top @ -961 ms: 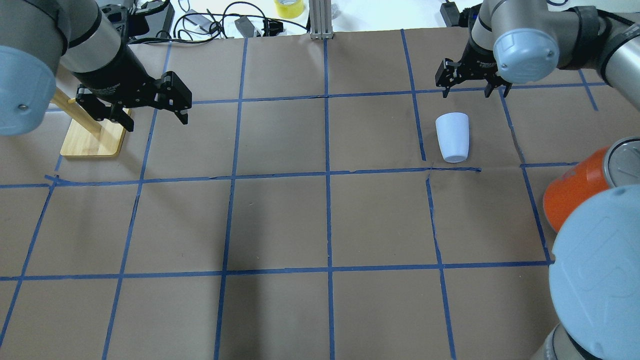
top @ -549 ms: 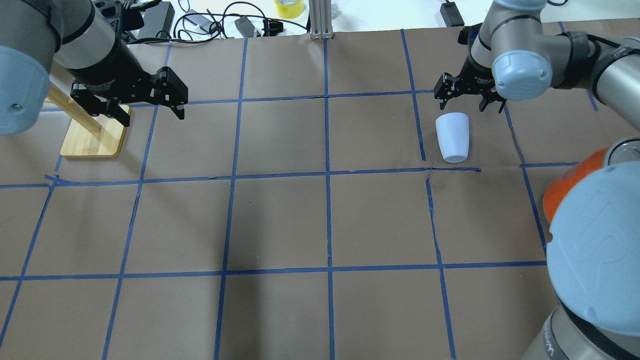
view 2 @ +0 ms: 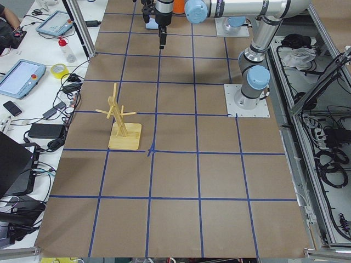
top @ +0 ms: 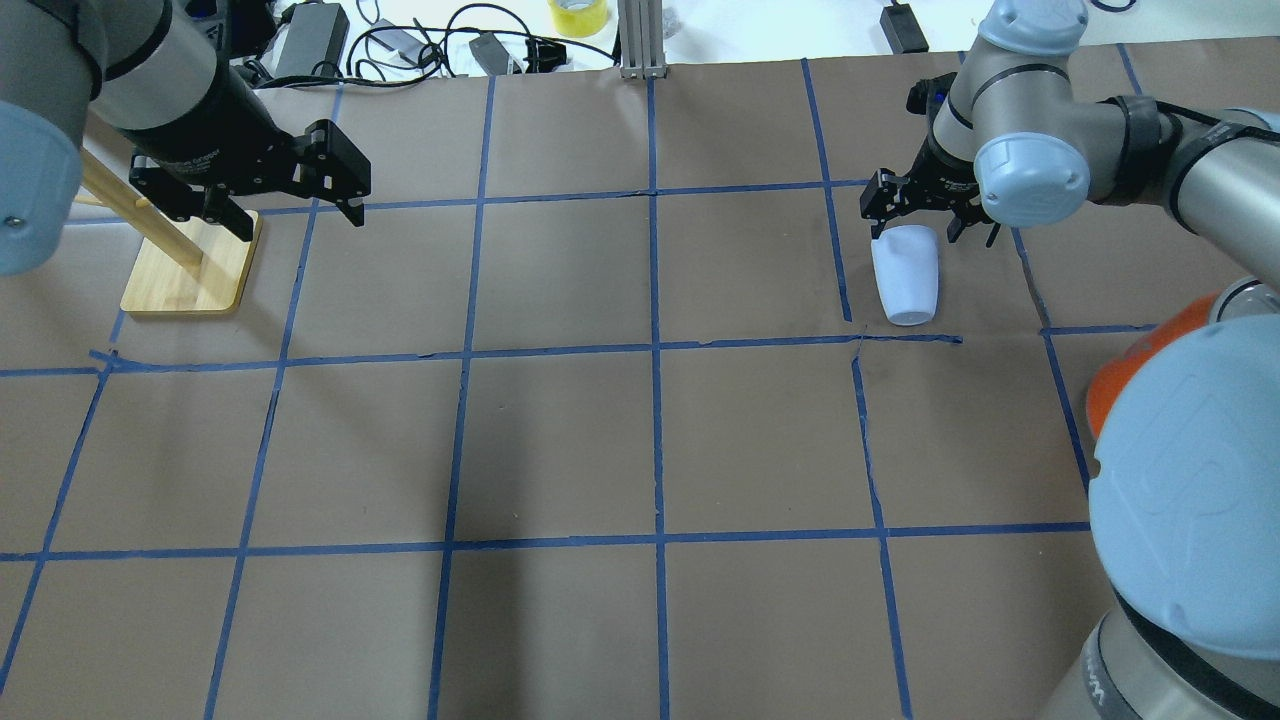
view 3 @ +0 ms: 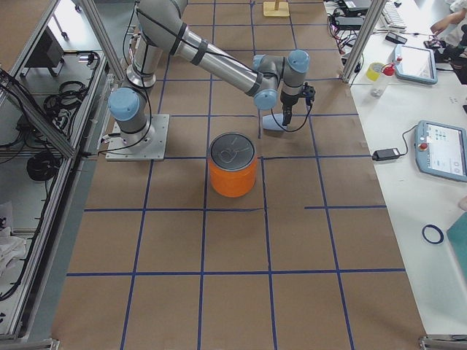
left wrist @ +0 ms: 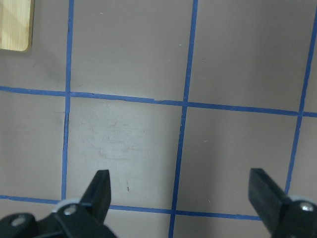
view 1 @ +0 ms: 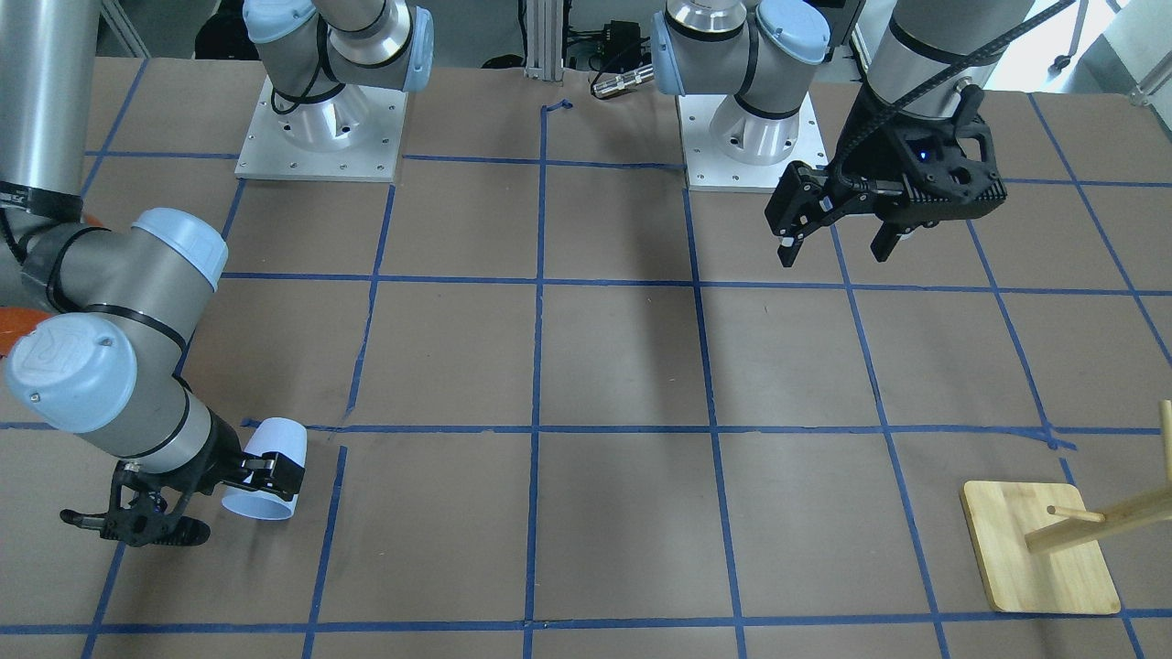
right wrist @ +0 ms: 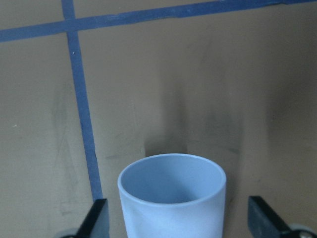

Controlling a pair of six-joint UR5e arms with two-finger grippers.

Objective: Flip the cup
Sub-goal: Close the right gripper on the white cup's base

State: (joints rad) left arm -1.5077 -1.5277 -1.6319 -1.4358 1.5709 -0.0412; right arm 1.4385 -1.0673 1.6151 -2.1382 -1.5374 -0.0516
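The pale blue-white cup lies on its side on the brown paper, mouth facing away from the robot; it also shows in the front view and the right side view. My right gripper is open and low at the cup's mouth end. In the right wrist view the cup's open rim sits between the two fingertips, with gaps on both sides. In the front view one finger crosses the cup. My left gripper is open and empty, well above the table by the wooden stand, with only paper below it.
A large orange can with a silver lid stands near the robot's right side, partly hidden by the right arm. A wooden peg stand sits at far left. Cables and boxes lie past the far edge.
My right gripper has moved down and nearer, from behind the cup to straddling its mouth end. My left gripper has drifted slightly left and back. The cup has not moved.
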